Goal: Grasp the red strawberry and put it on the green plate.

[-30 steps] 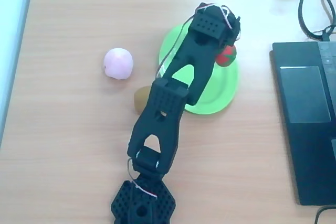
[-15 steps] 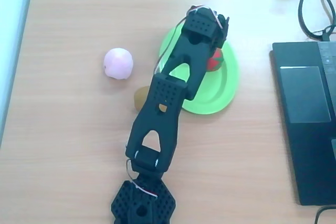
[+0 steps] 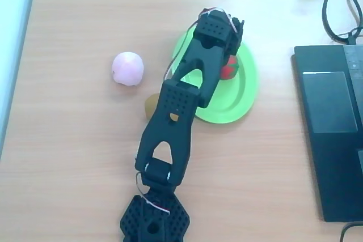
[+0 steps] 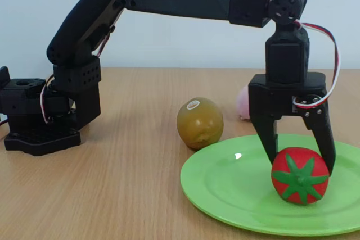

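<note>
Since the earlier overhead frames the arm has swung left, carrying the red strawberry [image 4: 300, 175] from the plate's right rim to its middle.

The black arm [image 3: 181, 103] reaches from its base at the table's [image 3: 74, 157] near edge over the green plate [image 4: 225, 192]. In the fixed view the gripper [image 4: 301, 158] points straight down, jaws spread on either side of the strawberry, which sits on the plate; whether they still pinch it cannot be told. A brown kiwi [image 4: 199, 122] stands just beside the plate's rim, and a pink ball [image 3: 128, 68] lies apart, toward the table's left edge in the overhead view.
</note>
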Action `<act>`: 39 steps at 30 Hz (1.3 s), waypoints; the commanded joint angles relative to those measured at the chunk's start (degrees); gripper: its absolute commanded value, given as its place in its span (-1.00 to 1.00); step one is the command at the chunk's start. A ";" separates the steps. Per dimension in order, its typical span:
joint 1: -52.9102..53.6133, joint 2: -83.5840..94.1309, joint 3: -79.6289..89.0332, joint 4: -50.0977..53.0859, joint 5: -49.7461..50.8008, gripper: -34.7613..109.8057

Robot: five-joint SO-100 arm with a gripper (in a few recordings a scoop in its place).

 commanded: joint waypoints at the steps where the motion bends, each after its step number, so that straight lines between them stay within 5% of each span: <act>1: -0.09 5.80 3.69 1.05 -0.97 -0.13; 17: -8.09 45.35 24.79 -2.20 3.96 -0.15; 25: -13.36 78.66 60.12 -23.73 2.46 -0.38; 28: -15.82 89.30 75.67 -32.70 0.62 -0.63; 33: -20.39 108.81 103.89 -46.32 -0.26 -0.63; 39: -24.61 122.26 125.42 -50.89 -1.14 -0.63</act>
